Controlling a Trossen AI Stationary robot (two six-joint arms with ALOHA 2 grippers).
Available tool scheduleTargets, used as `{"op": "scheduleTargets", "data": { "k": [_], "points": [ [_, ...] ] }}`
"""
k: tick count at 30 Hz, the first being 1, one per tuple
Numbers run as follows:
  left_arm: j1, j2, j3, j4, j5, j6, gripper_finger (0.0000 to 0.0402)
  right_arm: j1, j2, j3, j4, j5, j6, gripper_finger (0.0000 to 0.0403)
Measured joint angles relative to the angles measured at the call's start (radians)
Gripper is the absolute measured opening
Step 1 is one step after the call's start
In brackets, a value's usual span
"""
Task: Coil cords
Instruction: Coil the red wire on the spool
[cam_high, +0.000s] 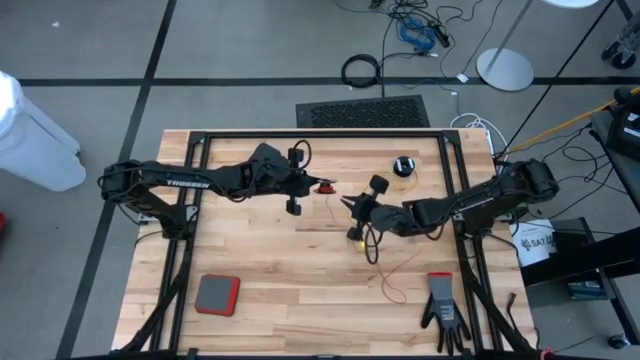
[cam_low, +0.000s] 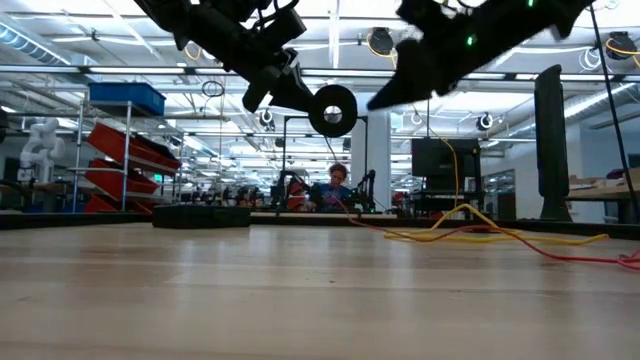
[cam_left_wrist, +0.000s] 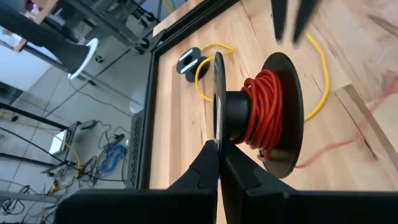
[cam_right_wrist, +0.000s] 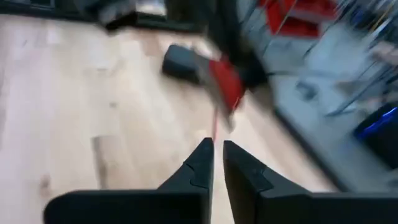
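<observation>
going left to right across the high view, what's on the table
red pad → left gripper holding the reel of reddish-orange cord → right gripper → reel with yellow cord → black glove

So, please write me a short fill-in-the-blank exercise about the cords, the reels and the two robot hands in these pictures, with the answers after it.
1. The left hand is shut on the rim of the small round black reel wound with ____ cord.
2. The other small black reel, joined to the thin yellow cord, lies on the wooden ____.
3. The black glove lies on the same side as the ____ hand.

Answers: reddish-orange; table; right
</observation>
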Motion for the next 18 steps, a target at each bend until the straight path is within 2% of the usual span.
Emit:
{"op": "scheduleTargets", "data": {
  "k": [5,9,11,14,18],
  "points": [
    [-0.001,0.0,0.0,0.002,0.001,-0.001,0.0001,-0.031,0.055,-0.059,0.041,-0.116,0.144,0.0066],
    [-0.005,0.0,0.0,0.011,0.019,-0.007,0.0001,-0.061,0.126,-0.096,0.182,-0.226,0.175,0.0105],
    [-0.009,0.0,0.0,0.014,0.019,-0.007,0.0001,-0.074,0.167,-0.102,0.239,-0.244,0.175,0.0119],
    [-0.018,0.0,0.0,0.012,0.02,-0.007,0.0001,-0.101,0.231,-0.101,0.282,-0.279,0.174,0.013],
    [-0.028,0.0,0.0,0.007,0.02,-0.007,0.0001,-0.145,0.33,-0.102,0.373,-0.392,0.181,0.0131]
  ]
}}
